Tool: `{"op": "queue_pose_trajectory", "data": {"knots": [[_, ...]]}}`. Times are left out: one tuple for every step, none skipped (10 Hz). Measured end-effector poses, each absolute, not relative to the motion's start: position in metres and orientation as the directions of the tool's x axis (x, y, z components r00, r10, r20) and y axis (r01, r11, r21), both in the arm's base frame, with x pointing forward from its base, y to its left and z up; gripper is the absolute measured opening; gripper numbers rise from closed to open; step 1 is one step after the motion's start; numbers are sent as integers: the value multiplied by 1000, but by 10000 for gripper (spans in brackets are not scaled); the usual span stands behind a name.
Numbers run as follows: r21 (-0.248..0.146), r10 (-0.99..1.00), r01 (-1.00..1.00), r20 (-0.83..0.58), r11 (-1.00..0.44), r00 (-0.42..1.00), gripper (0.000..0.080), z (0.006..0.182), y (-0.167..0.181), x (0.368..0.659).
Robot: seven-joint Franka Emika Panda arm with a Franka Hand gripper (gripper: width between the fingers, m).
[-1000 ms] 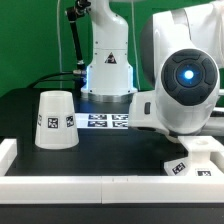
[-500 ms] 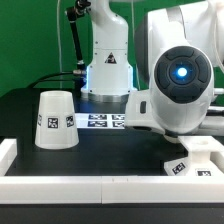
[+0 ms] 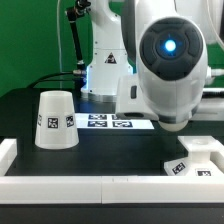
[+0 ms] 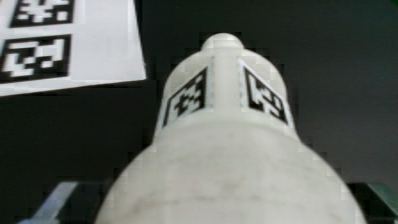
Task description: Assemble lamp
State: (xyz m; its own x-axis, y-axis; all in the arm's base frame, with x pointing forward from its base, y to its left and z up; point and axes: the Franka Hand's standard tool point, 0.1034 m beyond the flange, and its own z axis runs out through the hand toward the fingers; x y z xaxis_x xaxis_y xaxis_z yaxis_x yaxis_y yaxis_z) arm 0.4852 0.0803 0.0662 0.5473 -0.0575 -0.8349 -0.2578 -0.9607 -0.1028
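In the wrist view the white bulb (image 4: 222, 140) fills the picture, its narrow end with two black tags pointing away. My gripper (image 4: 214, 208) is shut on its wide end, with a finger (image 4: 59, 203) showing at each side. In the exterior view the tapered shade (image 3: 55, 120) stands on the black table at the left. The blocky base (image 3: 197, 160) sits at the front right. The arm's big wrist body (image 3: 170, 62) hangs over the table's middle right and hides the gripper and most of the bulb there.
The marker board (image 3: 112, 122) lies behind the shade's right side and also shows in the wrist view (image 4: 63, 45). A white rail (image 3: 80, 186) borders the table's front and left. The robot's pedestal (image 3: 107, 70) stands at the back.
The arm has swung toward the exterior view's left and risen a little, uncovering more of the base and more of the marker board. Shade and base have not moved.
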Motion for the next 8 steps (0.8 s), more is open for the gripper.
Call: {"op": "queue_pose_trajectory", "data": {"knots": [[-111,-60,-263,-822,-958,566,576,80,73,501],[-115,-56,-264,-823,-958,565,576,87,70,507],[-118,-66,-265,-802,-957,594,576,82,72,513],[-121,-84,-268,-762,-956,642,576,80,73,518],[-125,-113,-274,-696,-954,710,576,80,73,524],[-124,-127,-275,-663,-953,738,576,81,74,522],[-149,-105,-234,-586,-961,803,576,76,71,529],[-151,-106,-212,-516,-966,850,576,84,70,533]]}}
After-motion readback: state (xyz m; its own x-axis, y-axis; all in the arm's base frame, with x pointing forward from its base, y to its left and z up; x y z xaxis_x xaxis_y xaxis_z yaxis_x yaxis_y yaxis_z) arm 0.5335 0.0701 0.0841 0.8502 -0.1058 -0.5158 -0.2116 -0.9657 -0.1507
